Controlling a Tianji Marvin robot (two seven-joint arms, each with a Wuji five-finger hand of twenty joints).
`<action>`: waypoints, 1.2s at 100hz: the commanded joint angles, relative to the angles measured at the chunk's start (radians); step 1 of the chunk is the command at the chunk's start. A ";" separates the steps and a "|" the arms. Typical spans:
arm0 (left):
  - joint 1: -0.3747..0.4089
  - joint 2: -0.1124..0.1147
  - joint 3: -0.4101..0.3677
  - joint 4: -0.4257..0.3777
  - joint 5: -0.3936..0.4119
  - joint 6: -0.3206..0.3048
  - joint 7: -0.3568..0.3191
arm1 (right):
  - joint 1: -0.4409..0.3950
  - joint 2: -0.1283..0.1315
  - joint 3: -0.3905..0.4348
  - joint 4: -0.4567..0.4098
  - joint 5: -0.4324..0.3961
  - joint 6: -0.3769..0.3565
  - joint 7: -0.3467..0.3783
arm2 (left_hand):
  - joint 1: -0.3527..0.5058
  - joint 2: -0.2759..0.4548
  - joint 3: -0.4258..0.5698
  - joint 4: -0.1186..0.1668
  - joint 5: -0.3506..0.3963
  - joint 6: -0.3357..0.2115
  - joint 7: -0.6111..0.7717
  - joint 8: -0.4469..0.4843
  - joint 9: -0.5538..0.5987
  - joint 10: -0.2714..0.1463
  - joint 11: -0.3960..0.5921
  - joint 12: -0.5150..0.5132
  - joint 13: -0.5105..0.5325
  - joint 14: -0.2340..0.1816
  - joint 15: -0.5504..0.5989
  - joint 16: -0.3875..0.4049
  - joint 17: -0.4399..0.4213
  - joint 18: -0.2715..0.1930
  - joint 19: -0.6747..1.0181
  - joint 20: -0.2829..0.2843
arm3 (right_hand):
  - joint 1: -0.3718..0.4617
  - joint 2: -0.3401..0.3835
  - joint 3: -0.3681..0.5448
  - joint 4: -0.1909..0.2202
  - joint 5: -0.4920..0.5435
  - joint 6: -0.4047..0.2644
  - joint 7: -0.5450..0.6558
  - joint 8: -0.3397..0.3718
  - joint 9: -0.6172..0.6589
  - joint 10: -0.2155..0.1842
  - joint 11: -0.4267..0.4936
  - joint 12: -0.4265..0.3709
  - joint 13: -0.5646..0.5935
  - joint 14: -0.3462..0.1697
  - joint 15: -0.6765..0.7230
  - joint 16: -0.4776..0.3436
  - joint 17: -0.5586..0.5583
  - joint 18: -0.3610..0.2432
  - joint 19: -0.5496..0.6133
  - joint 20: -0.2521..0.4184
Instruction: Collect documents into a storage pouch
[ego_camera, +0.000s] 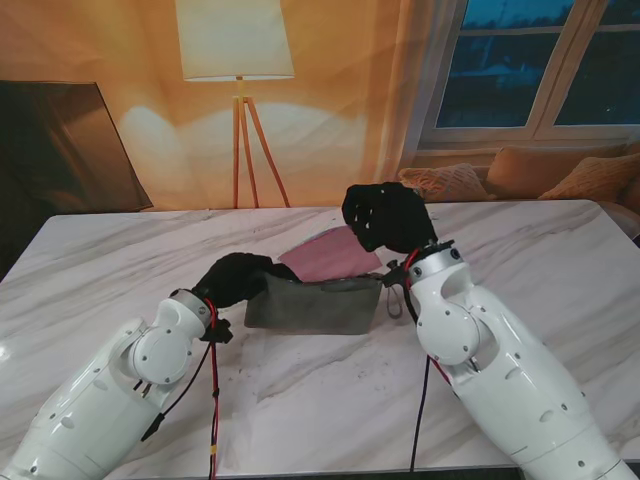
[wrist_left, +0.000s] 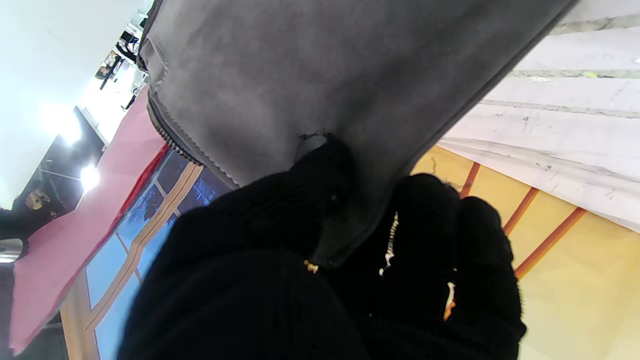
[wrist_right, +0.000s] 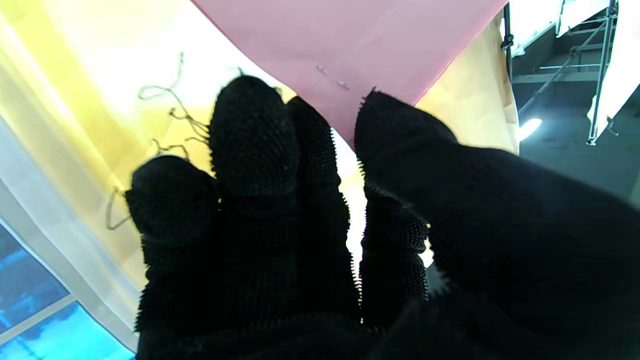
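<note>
Nearest, two white arms rising from the near corners over the marble desk, each ending in a black-gloved hand. Left hand clenched on the left end of the grey storage pouch, seen from the left wrist as fingers pinching the felt-like wall just beside the zipper edge; held so, presumably, to keep the pouch propped up and its mouth spread for loading. Pouch standing on its long edge near the desk's middle, long axis running left to right, mouth facing up and slightly toward the far side. Right hand raised over the pouch's right end, grasping the pink document by its right corner; in the right wrist view, thumb on one side and fingertips on the other, closing on the sheet's corner, though actual contact partly hidden. Document lying at a slant behind and within the pouch mouth, its near edge apparently already inside, its far part still projecting up and away toward the far-right; long axis judged roughly parallel to the pouch's. Likely step: feeding the sheet down into the opening. Small dark cord or zipper pull hanging at the pouch's right end.
</note>
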 joint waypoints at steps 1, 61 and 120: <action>0.004 -0.006 -0.001 -0.002 0.008 -0.015 -0.005 | 0.004 -0.004 -0.007 -0.005 0.005 0.013 0.022 | -0.019 0.064 0.017 -0.028 0.006 0.042 0.046 -0.015 0.041 0.008 0.059 0.029 0.018 0.117 0.023 0.009 -0.029 -0.078 0.013 0.027 | 0.003 0.083 0.054 0.023 0.049 -0.061 0.042 -0.005 0.019 0.016 0.005 0.004 -0.005 -0.044 0.035 0.020 -0.012 -0.023 0.039 0.024; 0.025 -0.008 -0.005 0.009 0.046 -0.059 0.040 | 0.009 -0.006 -0.047 -0.002 0.119 0.068 0.125 | 0.071 0.100 -0.099 -0.020 0.012 0.006 0.053 0.004 -0.007 -0.061 -0.062 0.037 -0.066 0.066 -0.086 -0.031 -0.077 -0.100 -0.024 -0.031 | -0.173 0.113 0.014 -0.003 -0.003 -0.033 -0.045 -0.092 -0.042 -0.020 0.078 0.074 -0.089 -0.082 0.123 0.121 -0.104 -0.030 0.093 0.107; 0.036 -0.013 -0.008 0.000 0.035 -0.049 0.056 | 0.029 -0.013 -0.108 0.055 0.171 0.086 0.147 | 0.075 0.101 -0.102 -0.018 0.016 0.009 0.056 0.011 -0.003 -0.059 -0.065 0.042 -0.066 0.070 -0.085 -0.034 -0.079 -0.100 -0.021 -0.038 | -0.185 0.104 0.005 0.000 -0.074 -0.052 -0.076 -0.079 -0.143 -0.048 0.023 0.068 -0.194 -0.092 0.036 0.113 -0.200 -0.039 0.031 0.106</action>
